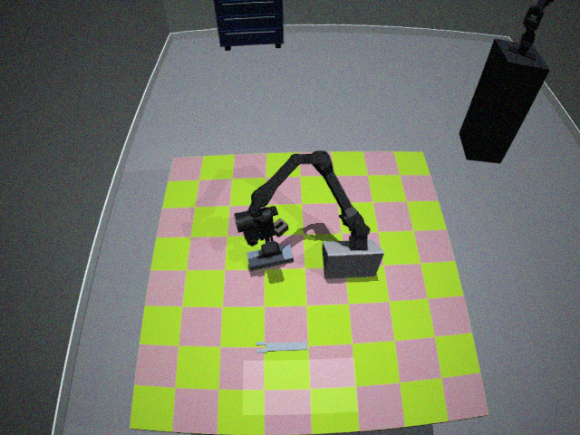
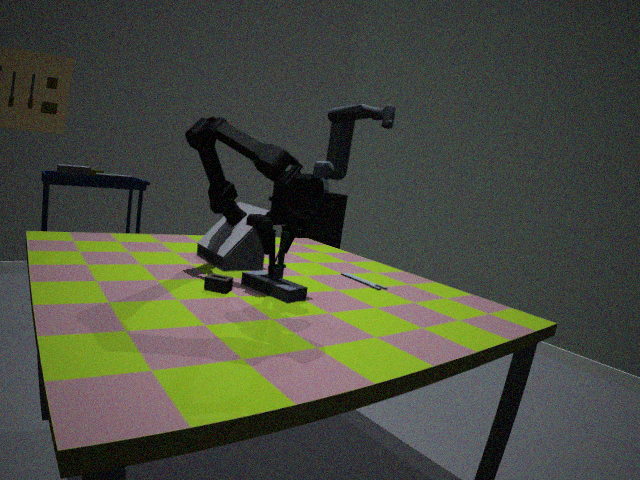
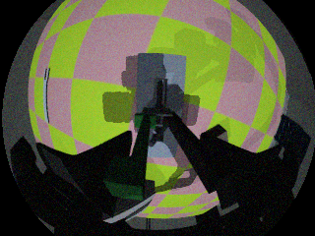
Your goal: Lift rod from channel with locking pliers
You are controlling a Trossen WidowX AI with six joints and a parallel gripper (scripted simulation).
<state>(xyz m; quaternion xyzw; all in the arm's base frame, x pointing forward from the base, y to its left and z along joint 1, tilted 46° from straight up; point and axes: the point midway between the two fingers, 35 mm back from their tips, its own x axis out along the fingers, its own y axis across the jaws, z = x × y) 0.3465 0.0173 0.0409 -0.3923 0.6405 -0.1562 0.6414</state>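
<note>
Wrist view, black claw (image 1: 265, 231) (image 2: 279, 229) (image 3: 167, 137) (spread fairly wide, cannot tell if gripping), slender V-shaped pliers (image 2: 271, 250) (image 3: 140, 157), grey rectangular block (image 1: 276, 261) (image 2: 292, 293) (image 3: 176, 66)

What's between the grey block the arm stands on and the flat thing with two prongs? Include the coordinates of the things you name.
Just pink and green squares (image 1: 326, 323), seen from the top view.

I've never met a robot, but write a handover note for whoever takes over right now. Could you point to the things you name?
Claw (image 1: 269, 234) (image 2: 277, 232) (image 3: 167, 137): around the pliers' spread handles, apparently holding them.

Pliers (image 2: 272, 253) (image 3: 157, 113): upright, jaws down at the channel block (image 1: 257, 262) (image 2: 258, 282) (image 3: 174, 64). I can't make out the rod, or whether the jaws surround it.

Holster: seemingly the small block (image 1: 283, 230) (image 2: 217, 285) beside the channel block.

Done: pliers out and brought to the channel.

Left: confirm the jaws surround the rod, squeeze until locked, lift the rod, hold it.
</note>
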